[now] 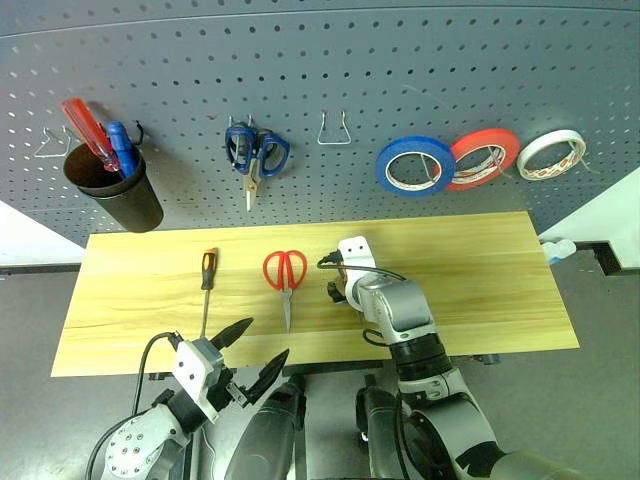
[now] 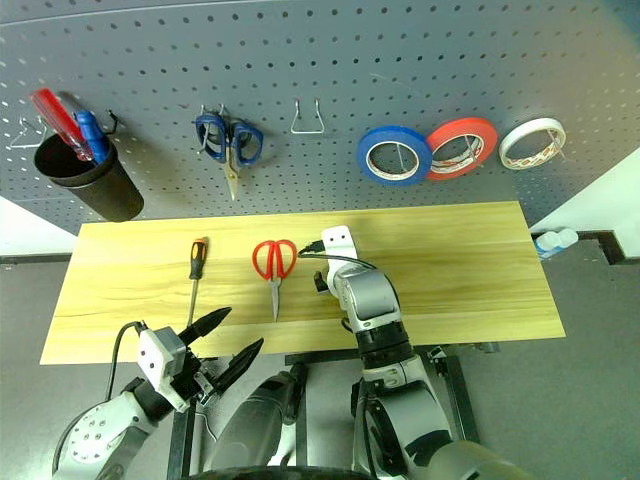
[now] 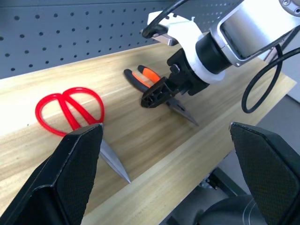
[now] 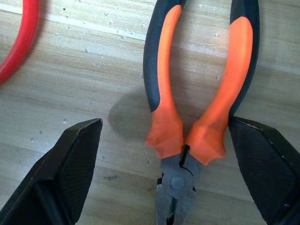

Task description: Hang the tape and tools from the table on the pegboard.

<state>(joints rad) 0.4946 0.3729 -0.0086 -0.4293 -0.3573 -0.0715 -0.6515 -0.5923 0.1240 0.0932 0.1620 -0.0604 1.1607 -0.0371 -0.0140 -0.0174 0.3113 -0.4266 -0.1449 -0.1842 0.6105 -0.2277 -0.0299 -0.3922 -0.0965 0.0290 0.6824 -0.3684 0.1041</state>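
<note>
On the table (image 1: 480, 270) lie the orange-and-black screwdriver (image 1: 207, 280), the red-handled scissors (image 1: 285, 275) and the orange-and-black pliers (image 4: 197, 84). My right gripper (image 1: 338, 292) points down over the pliers, open, one finger on each side of the handles near the pivot. It is not closed on them. My left gripper (image 1: 264, 340) hovers open at the table's near edge, in front of the scissors, holding nothing. The blue tape (image 1: 415, 165) hangs on the pegboard (image 1: 400, 60).
A red-orange roll (image 1: 483, 158) and a white roll (image 1: 551, 153) hang right of the blue tape. Blue-handled scissors (image 1: 254, 152) hang left of an empty wire hook (image 1: 334, 130). A black cup (image 1: 112, 187) with red and blue screwdrivers hangs at the far left.
</note>
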